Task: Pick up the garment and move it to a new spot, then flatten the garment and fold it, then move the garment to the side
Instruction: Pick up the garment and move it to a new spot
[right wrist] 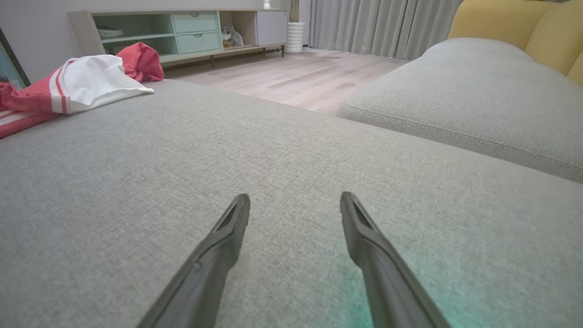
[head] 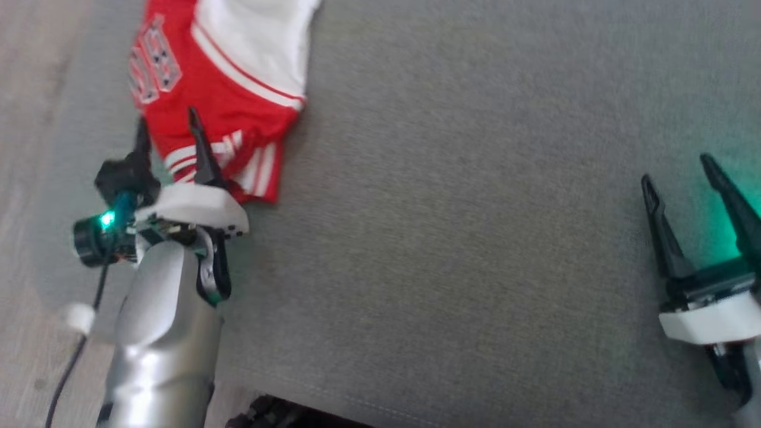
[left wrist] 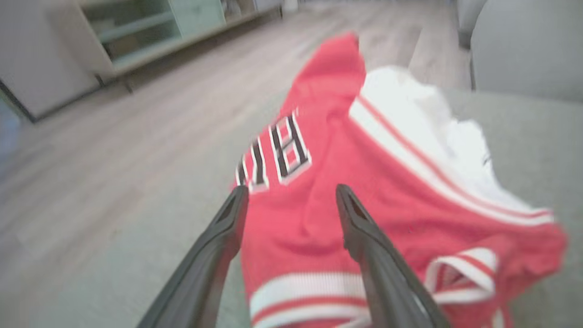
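A red and white jersey [head: 220,77] with black-and-white lettering lies crumpled at the upper left of the grey sofa cushion [head: 475,238]. My left gripper [head: 167,120] is open at the garment's near left edge, one finger over the red cloth and the other just off it. In the left wrist view the jersey [left wrist: 364,196] spreads out beyond the open left gripper [left wrist: 291,196]. My right gripper [head: 676,168] stands open over bare cushion at the far right, well away from the garment. The right wrist view has the jersey [right wrist: 82,86] far off to the left, beyond the open right gripper [right wrist: 295,202].
The cushion's left edge drops to a wood floor [head: 30,119] close beside the garment. A second grey cushion [right wrist: 464,91] and a yellow backrest [right wrist: 524,32] lie beyond. A low cabinet [right wrist: 182,32] and curtains [right wrist: 378,25] stand across the room.
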You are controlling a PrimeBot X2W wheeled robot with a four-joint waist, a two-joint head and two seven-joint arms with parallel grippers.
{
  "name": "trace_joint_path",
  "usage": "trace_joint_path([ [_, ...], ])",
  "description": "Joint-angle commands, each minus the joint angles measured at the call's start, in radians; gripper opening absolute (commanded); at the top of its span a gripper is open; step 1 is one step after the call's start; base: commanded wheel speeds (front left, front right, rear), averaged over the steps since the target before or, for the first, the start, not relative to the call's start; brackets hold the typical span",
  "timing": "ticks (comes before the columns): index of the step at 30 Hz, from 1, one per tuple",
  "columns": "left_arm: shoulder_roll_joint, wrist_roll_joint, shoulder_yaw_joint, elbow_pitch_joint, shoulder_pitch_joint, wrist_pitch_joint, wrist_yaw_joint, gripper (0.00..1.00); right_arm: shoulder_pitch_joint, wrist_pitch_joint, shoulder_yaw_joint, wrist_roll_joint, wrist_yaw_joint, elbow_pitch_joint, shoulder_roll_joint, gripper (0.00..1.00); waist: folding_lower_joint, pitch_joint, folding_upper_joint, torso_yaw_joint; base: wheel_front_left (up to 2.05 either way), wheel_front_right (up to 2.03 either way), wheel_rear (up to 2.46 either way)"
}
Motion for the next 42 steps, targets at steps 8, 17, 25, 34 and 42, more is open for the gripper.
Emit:
trace_joint_path([
  [8, 0.023, -0.167, 0.030, 0.273, -0.141, 0.112, -0.059, 1.00, -0.025, -0.008, 0.022, -0.001, 0.007, -0.037, -0.012, 1.00, -0.0004, 0.093, 0.0001, -0.078, 0.00, 0.00, 0.00],
  [17, 0.115, -0.090, -0.004, 0.267, -0.206, -0.081, -0.069, 0.00, -0.046, -0.008, 0.050, 0.006, 0.007, 0.007, 0.058, 1.00, -0.0004, -0.036, 0.0001, -0.125, 0.00, 0.00, 0.00],
  [25, 0.214, -0.013, -0.038, -0.037, -0.191, -0.082, -0.072, 0.00, -0.012, -0.008, 0.078, 0.017, 0.007, 0.046, 0.166, 1.00, -0.0004, -0.249, 0.0001, -0.244, 0.00, 0.00, 0.00],
  [34, 0.238, -0.035, -0.113, -0.438, -0.146, 0.152, -0.138, 0.00, 0.029, -0.008, 0.079, 0.025, 0.007, 0.061, 0.238, 1.00, -0.0004, -0.359, 0.0001, -0.438, 0.00, 0.00, 0.00],
  [42, 0.180, -0.060, -0.208, -0.538, -0.083, 0.202, -0.170, 0.00, 0.034, -0.008, 0.096, 0.032, 0.007, 0.062, 0.266, 1.00, -0.0004, -0.342, 0.0001, -0.601, 0.00, 0.00, 0.00],
])
